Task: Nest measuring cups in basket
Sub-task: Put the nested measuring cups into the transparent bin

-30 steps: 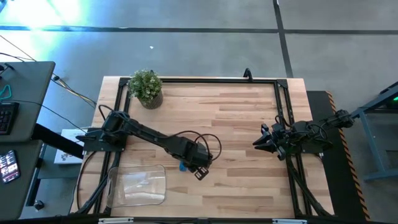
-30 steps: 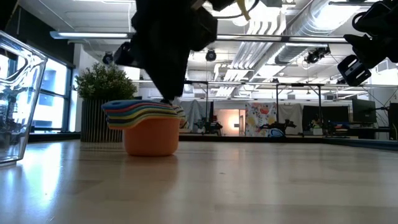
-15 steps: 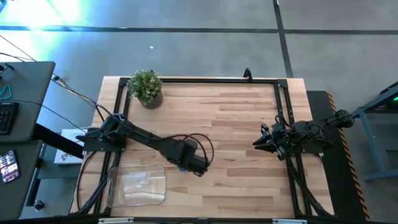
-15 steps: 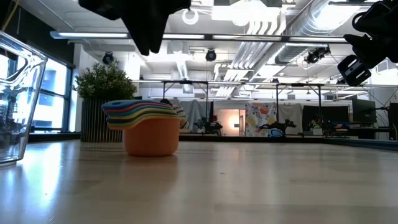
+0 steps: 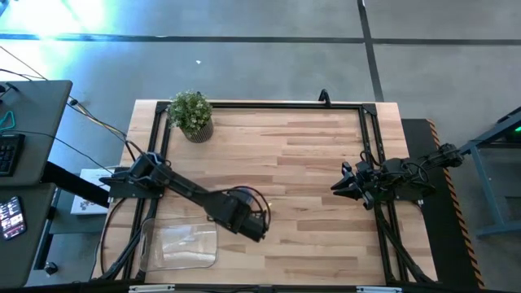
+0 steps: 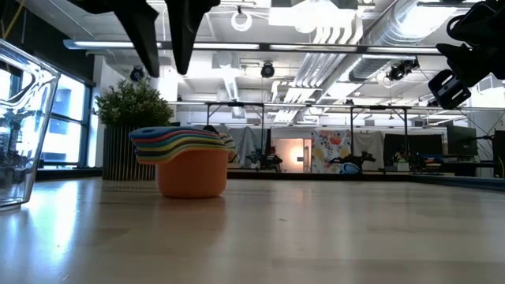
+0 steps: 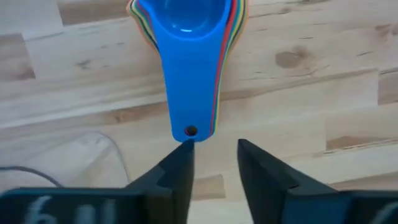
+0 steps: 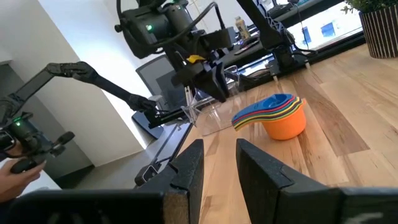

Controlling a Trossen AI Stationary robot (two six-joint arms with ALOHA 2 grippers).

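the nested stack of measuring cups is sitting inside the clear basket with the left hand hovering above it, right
Not quite. The nested measuring cups stand on the bare wooden table, beside the clear basket, not in it, as the low view shows. The left hand does hover above them, empty.

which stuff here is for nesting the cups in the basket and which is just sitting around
For the job:
- nested stack of measuring cups
- clear basket
- left gripper, above the stack

Just there:
- potted plant
- right gripper, waiting at the table's right edge
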